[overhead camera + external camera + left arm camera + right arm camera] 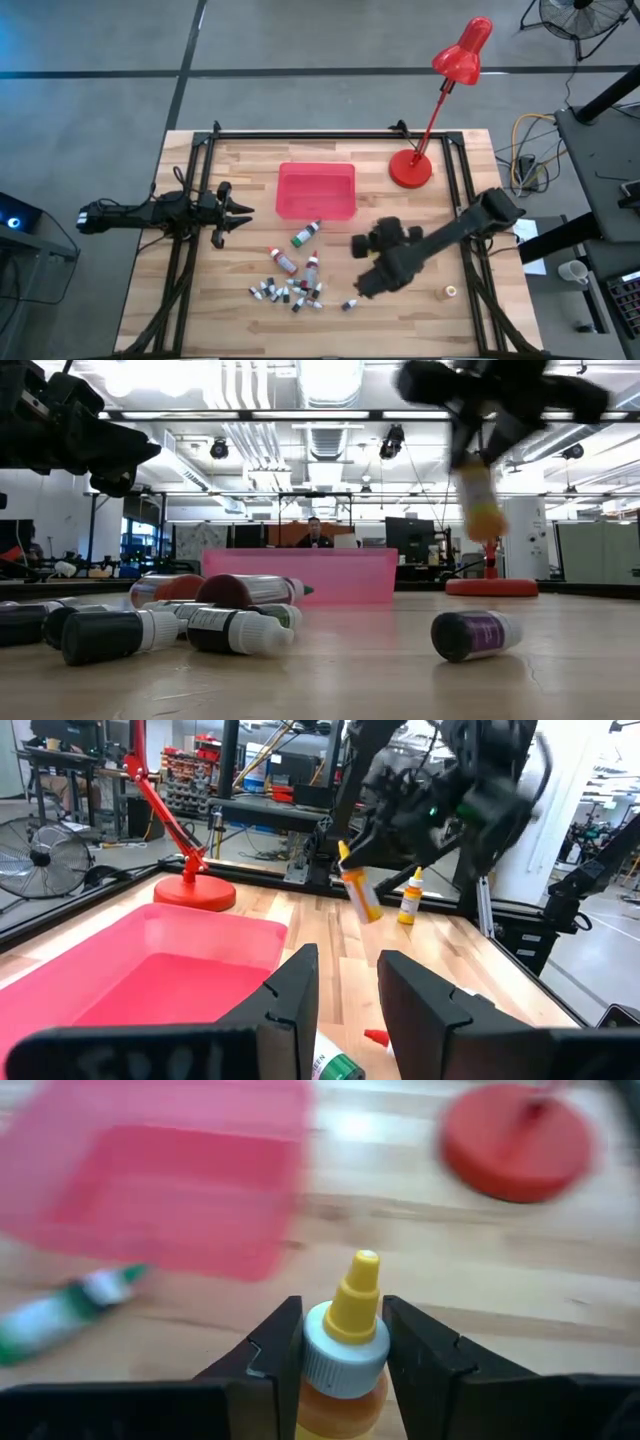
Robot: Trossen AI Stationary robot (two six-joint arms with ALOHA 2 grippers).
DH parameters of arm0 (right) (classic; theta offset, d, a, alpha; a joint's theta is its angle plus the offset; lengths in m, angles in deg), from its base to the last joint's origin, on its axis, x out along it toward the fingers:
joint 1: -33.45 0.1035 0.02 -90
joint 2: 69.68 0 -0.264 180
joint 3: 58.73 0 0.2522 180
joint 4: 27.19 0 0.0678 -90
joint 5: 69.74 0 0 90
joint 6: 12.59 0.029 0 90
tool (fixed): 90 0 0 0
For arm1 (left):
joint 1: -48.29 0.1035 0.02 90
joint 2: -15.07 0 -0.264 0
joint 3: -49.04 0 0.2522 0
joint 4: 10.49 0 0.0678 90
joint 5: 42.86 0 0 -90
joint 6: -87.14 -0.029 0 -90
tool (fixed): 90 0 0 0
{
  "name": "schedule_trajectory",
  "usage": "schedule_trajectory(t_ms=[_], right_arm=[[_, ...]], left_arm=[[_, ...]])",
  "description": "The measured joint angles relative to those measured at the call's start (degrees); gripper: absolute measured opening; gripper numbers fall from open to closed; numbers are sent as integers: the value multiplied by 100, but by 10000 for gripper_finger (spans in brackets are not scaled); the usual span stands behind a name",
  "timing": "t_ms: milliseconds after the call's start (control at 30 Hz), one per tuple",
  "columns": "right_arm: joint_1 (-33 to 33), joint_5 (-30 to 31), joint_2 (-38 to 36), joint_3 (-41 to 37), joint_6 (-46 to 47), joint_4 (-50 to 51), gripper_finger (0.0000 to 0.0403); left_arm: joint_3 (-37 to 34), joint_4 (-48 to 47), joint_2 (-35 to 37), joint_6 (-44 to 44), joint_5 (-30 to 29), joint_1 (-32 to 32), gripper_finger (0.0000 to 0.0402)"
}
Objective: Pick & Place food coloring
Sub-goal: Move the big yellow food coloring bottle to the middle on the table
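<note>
I see my right gripper (340, 1342) with its fingers clamped on the white collar of an orange squeeze bottle (345, 1360) with a yellow tip, lifted clear above the worktop (470, 170); in the low view the bottle (477, 495) hangs tilted in the air, and the left wrist view shows it (360, 892) held aloft too. From above, that arm sits right of the scattered food coloring (290, 290), a cluster of small dark white-capped vials with a few longer tubes near the front edge, and one purple-labelled vial (476, 634) lies apart from them. A green-capped tube (305, 233) lies just in front of the red tray (316, 190). The red desk lamp (411, 166) stands beside the tray. My left gripper (236, 213) waits at the worktop's left, fingers (290, 995) narrowly parted, holding nothing.
</note>
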Motion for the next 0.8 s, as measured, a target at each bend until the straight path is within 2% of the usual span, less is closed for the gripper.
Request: schedule_trajectory(t_ms=[67,200,467,700,800], right_arm=[[81,4,-15,-318,655,280,106],[4,79,100,-881,725,265,107],[-501,1294,251,-1616,652,149,109],[-717,2134,246,-2182,617,-859,119],[-739,2481,246,-2423,113,-1594,125]], left_arm=[[0,0,-2,0,1,-2,80],[0,-2,-15,0,2,0,80],[0,-2,-13,0,0,0,80],[0,-2,-13,0,0,-1,80],[0,-2,-13,0,0,0,80]])
